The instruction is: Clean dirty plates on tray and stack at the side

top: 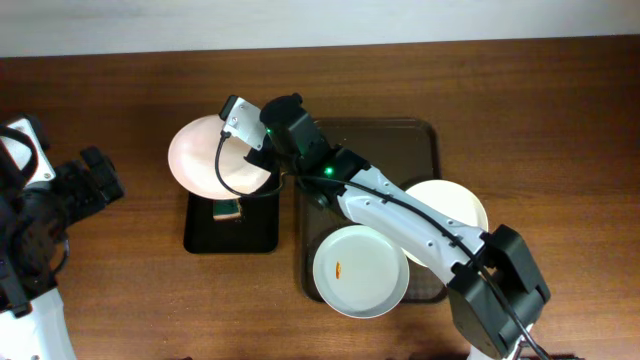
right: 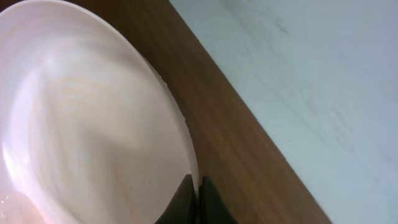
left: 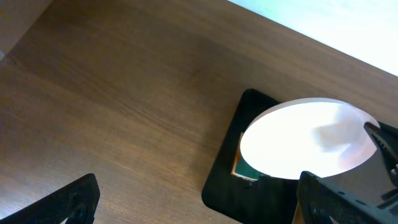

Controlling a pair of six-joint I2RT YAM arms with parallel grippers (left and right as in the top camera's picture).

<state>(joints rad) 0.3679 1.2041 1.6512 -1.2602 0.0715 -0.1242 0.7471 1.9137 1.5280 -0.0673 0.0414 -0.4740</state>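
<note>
My right gripper [top: 258,160] is shut on the rim of a white plate [top: 205,158] and holds it tilted above the green sponge [top: 229,209]. In the right wrist view the plate [right: 81,124] fills the left side, its rim pinched between the fingers [right: 197,199]. The left wrist view shows the same plate [left: 305,140] over the sponge [left: 244,168]. Two more plates lie on the dark brown tray [top: 420,135]: one with an orange-red smear [top: 360,270] at the front, one [top: 450,208] at the right. My left gripper [left: 199,202] is open and empty at the far left.
A small black sponge tray [top: 232,235] lies left of the brown tray, under the held plate. The table's far edge meets a pale wall [top: 300,22]. The right arm [top: 400,215] stretches across the brown tray.
</note>
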